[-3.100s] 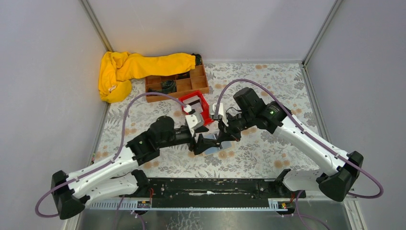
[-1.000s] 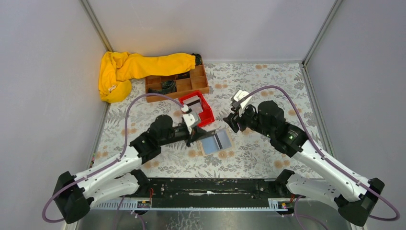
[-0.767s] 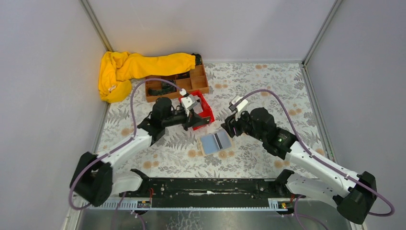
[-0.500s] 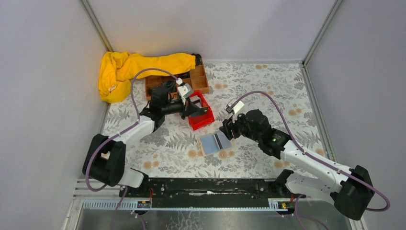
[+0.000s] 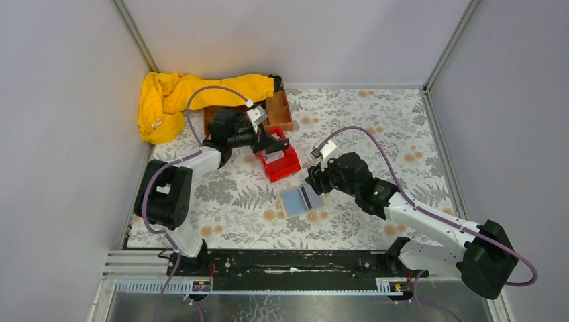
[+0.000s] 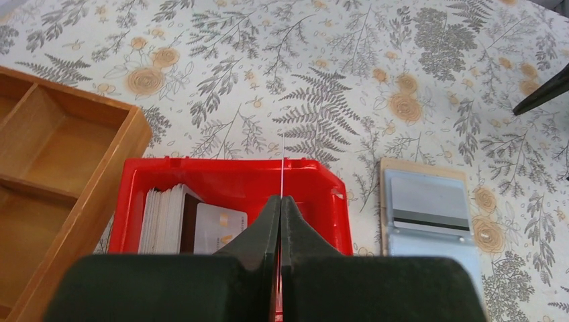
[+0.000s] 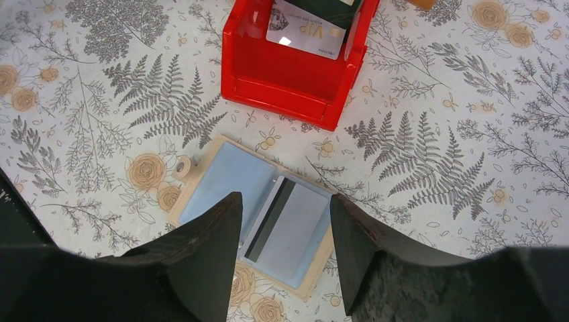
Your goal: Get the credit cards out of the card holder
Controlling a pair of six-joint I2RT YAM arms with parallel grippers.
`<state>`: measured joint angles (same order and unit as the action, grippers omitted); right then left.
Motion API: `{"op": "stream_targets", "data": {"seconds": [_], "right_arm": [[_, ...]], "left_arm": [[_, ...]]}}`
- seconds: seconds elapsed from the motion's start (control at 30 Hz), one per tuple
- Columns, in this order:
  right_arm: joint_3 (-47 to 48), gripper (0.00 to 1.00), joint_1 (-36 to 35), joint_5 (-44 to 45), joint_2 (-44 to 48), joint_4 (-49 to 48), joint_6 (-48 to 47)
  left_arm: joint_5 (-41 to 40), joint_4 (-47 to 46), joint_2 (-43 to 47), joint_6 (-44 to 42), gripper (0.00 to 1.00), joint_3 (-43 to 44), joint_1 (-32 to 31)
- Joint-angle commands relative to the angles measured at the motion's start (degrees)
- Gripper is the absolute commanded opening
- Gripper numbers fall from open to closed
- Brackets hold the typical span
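You can read "VIP" on a whitish card (image 7: 305,30) in the red bin (image 7: 282,90), beside a stack of cards (image 6: 164,218). Your left gripper (image 6: 280,201) is pinched on a thin card (image 6: 282,161) above that bin. Your right gripper (image 7: 284,200) gapes over the card holder (image 7: 221,184), which lies open mid-table with a striped card (image 7: 295,231) inside.

This is a robot lab's test cell. Plain grey wall panels (image 5: 295,40) on metal posts (image 5: 134,37) stand beyond the left gripper (image 5: 273,143) and right gripper (image 5: 313,181) and out to both their sides. Behind the grippers, 2 white and black arms (image 5: 429,218) run back to a black rail (image 5: 288,260) bolted along the near edge of the table (image 5: 376,121).
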<state>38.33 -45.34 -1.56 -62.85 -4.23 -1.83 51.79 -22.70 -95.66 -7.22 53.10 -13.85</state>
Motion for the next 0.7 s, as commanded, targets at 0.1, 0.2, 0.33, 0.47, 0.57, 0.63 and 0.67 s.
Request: {"op": "stream_targets", "data": {"seconds": [0.1, 0.2, 0.33, 0.47, 0.57, 0.63, 0.67], "right_arm": [[0.5, 0.58, 1.1, 0.2, -1.8, -4.4, -0.1], [0.5, 0.58, 1.4, -0.2, -2.3, -4.6, 0.1], [0.4, 0.58, 1.7, -0.5, -2.5, -4.6, 0.1], [0.2, 0.58, 1.8, -0.6, -2.5, -4.7, 0.2], [0.1, 0.58, 2.0, -0.7, -2.5, -4.8, 0.2], [0.0, 0.58, 2.1, -0.8, -2.5, -5.0, 0.3], [-0.1, 0.58, 2.1, -0.9, -2.6, -5.2, 0.3]], "left_arm": [[1.0, -4.2, -3.1, -1.1, 0.0, 2.5, 1.9], [0.4, -3.9, -4.4, -1.2, 0.0, 3.3, 2.0], [-0.3, -4.1, -5.8, -1.2, 0.0, 4.1, 2.2], [-0.6, -3.5, -7.6, -1.3, 0.0, 5.3, 2.3], [-0.9, -2.4, -8.0, -2.5, 0.0, 5.5, 2.2], [-2.1, -1.8, -8.0, -3.2, 0.0, 5.5, 2.2], [-2.7, -1.4, -7.9, -3.4, 0.0, 5.4, 2.2]]}}
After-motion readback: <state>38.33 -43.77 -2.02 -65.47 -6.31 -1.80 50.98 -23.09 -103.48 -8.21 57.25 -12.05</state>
